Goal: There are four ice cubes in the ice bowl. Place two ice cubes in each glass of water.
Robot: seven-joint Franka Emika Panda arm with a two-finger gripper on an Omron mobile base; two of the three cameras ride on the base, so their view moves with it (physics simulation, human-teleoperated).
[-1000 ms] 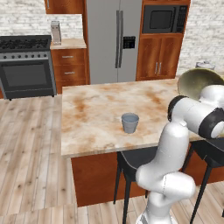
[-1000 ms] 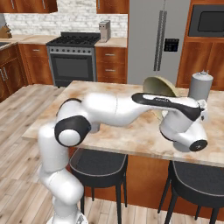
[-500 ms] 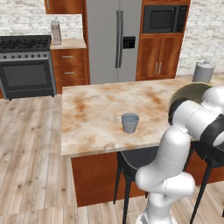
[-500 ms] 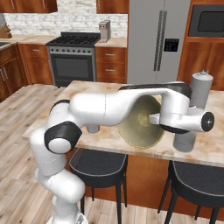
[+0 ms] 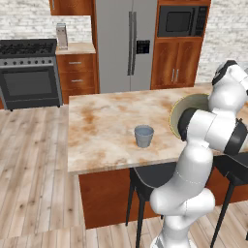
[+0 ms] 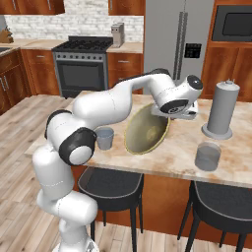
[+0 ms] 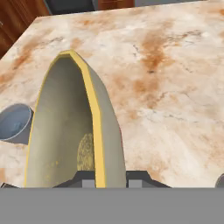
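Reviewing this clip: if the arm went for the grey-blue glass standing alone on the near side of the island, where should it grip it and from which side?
Come from straight above and pinch the glass across its rim, one finger inside and one outside. It stands upright with its mouth open upward, apart from the tilted ice bowl that the gripper holds by the rim. Its slight taper would probably make a side grasp low on the wall less secure.

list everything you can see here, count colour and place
bowl: 1, olive-green, held on edge over the island
glasses: 2, grey-blue, on the island, one each side of the bowl
cylinder: 1, grey, on the island behind the right glass
island: 1, marbled top
stools: 2, black, under the island
stove: 1, black, back wall
fridge: 1, steel
microwave: 1, black
hand: 1, shut on the bowl's rim
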